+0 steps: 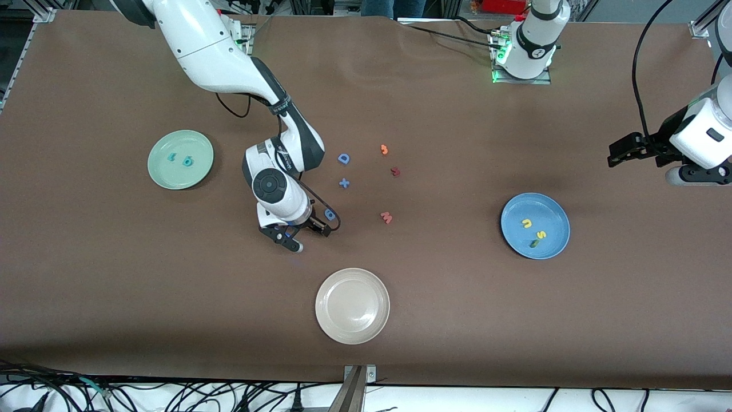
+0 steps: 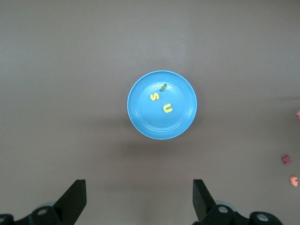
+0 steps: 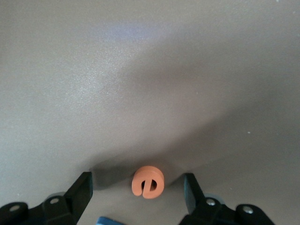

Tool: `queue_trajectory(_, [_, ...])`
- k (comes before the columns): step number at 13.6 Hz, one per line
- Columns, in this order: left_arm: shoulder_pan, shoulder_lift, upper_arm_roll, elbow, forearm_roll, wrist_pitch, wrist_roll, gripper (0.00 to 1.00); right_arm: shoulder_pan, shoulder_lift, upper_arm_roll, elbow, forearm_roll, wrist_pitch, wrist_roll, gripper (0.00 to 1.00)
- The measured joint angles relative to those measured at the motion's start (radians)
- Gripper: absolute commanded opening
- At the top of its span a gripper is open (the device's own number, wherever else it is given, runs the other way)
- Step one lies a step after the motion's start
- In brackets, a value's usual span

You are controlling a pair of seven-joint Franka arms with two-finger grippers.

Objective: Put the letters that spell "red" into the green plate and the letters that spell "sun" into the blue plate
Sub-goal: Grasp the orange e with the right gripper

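The green plate (image 1: 180, 159) lies toward the right arm's end of the counter (image 1: 457, 320) and holds two teal letters, the r (image 1: 171, 155) and the d (image 1: 187, 161). The blue plate (image 1: 535, 225) lies toward the left arm's end, holding the yellow u (image 1: 526, 223), the yellow s (image 1: 541, 234) and the green n (image 1: 533, 244), the n nearest the front camera. An off-white plate (image 1: 352, 305) sits empty near the middle of the counter's front edge.

The right gripper (image 1: 297, 236) is low over the counter between the green plate and the off-white plate, its fingers (image 3: 82, 190) spread apart on either side of the orange e (image 3: 147, 182), which lies flat on the counter without touching them. A blue 6-shaped piece (image 1: 329, 214) lies just beside this gripper.

The left gripper (image 2: 139, 199) waits high above the left arm's end of the counter, over the blue plate, fingers wide apart and empty.

Loose pieces sit mid-counter: a blue capital D (image 1: 343, 158), a blue plus (image 1: 343, 183), an orange hooked piece (image 1: 384, 150), a dark red piece (image 1: 394, 171) and a pink w (image 1: 386, 217). Bare counter runs along the front edge on both sides of the off-white plate.
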Motion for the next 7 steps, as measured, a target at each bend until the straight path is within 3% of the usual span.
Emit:
queue_trajectory(3, [0.010, 0.000, 0.001, 0.000, 0.000, 0.000, 0.008, 1.00, 0.000, -0.001, -0.001, 0.005, 0.000, -0.001, 0.000, 0.09])
queue_trajectory(4, [0.010, 0.000, 0.000, 0.000, 0.000, 0.000, 0.009, 1.00, 0.000, -0.001, -0.001, 0.009, 0.000, -0.001, 0.000, 0.01])
queue_trajectory(7, [0.010, 0.001, 0.000, 0.000, 0.000, 0.000, 0.009, 1.00, -0.001, -0.006, -0.001, 0.011, 0.000, -0.007, 0.000, 0.00])
